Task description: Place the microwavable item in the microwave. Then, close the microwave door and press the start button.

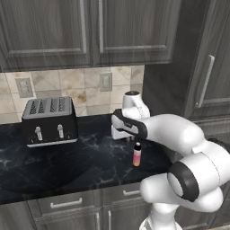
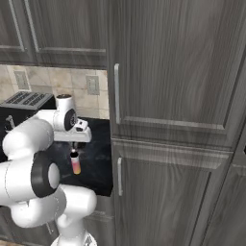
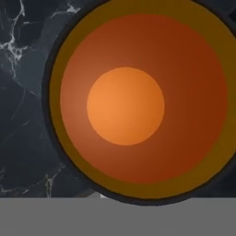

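**Arm poised by a bottle on the kitchen counter**

Grey wooden wall cabinets (image 1: 90, 31) run across the top of the left base view. A tall cabinet (image 2: 178, 96) with vertical bar handles takes up the right side of the right base view. Below them lies a black marbled counter (image 1: 90, 161), backed by a beige tiled wall (image 1: 67, 83). The white arm (image 1: 179, 134) bends forward over the counter with its hand turned downward. A black-and-silver toaster (image 1: 49, 121) stands at the rear left of the counter, well apart from the hand. Two wall outlets are set in the tiles, one (image 1: 105, 81) above and to the right of the toaster.

A slim pink-orange bottle (image 1: 137, 157) stands upright near the counter's front edge. The gripper (image 1: 136, 143) is just behind it, with its tips clear of the bottle's dark cap. The jaws are drawn together.

In the hand view, the bottle (image 3: 138, 106) shows from above as a round orange top inside a dark rim. It is very close under the camera and towards the right, with the counter's marbling visible to its left
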Tool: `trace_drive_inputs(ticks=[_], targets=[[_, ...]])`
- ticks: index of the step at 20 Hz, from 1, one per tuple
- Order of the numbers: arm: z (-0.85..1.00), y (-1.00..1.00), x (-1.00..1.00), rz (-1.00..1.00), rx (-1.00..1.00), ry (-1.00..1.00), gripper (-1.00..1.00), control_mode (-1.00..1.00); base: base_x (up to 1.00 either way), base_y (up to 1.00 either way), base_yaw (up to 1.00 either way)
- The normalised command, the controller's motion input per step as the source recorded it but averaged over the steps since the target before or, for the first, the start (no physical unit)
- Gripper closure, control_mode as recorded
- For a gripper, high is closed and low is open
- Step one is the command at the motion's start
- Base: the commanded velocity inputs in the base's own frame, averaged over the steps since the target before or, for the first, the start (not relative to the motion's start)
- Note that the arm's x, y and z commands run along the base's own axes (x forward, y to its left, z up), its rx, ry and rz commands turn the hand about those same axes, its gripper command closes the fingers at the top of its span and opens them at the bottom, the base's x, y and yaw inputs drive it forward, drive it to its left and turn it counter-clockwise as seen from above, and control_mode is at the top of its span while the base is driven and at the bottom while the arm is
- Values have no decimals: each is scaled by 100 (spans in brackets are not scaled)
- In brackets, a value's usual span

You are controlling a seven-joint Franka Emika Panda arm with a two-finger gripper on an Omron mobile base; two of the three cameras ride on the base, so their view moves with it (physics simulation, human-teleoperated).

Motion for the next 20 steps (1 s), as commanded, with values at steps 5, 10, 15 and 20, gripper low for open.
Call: trace_drive_inputs(ticks=[5, 10, 15, 20], targets=[[100, 0, -15, 0, 0, 0, 100, -100, 0, 0, 0], [88, -2, -49, 0, 0, -6, 100, -100, 0, 0, 0], [85, -5, -76, 0, 0, -14, 100, -100, 0, 0, 0], [71, -16, -100, 0, 0, -18, 100, -100, 0, 0, 0]])
